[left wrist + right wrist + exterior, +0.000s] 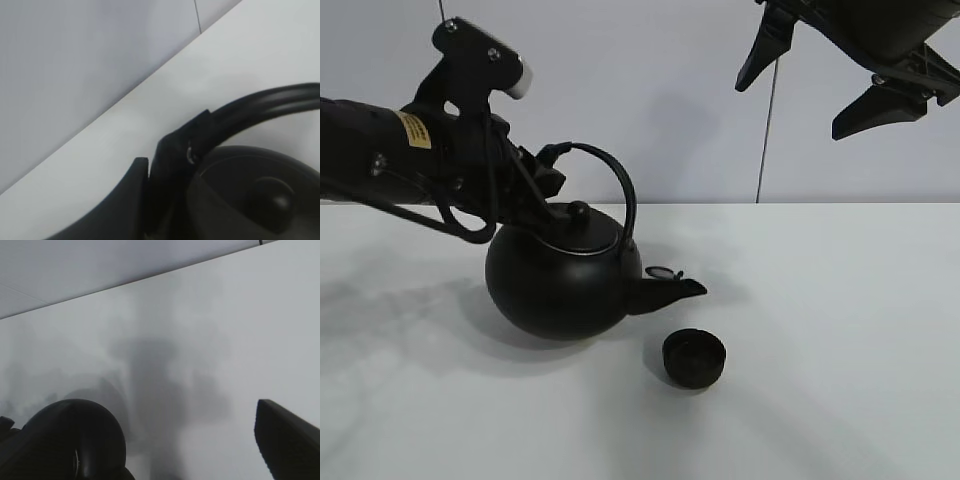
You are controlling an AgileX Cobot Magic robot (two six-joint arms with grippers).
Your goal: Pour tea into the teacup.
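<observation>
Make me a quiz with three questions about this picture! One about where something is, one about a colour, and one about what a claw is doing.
1. Where is the teacup?
A. on the table, near the kettle's spout
B. on top of the kettle
C. hanging in the air

2. What colour is the kettle?
A. white
B. black
C. red

3. What is the left gripper doing?
A. hanging open over the table
B. holding the teacup
C. gripping the kettle's handle

Answers:
1 A, the teacup stands on the table by the spout.
2 B, the whole kettle is black.
3 C, the left wrist view shows it clamped on the handle.
</observation>
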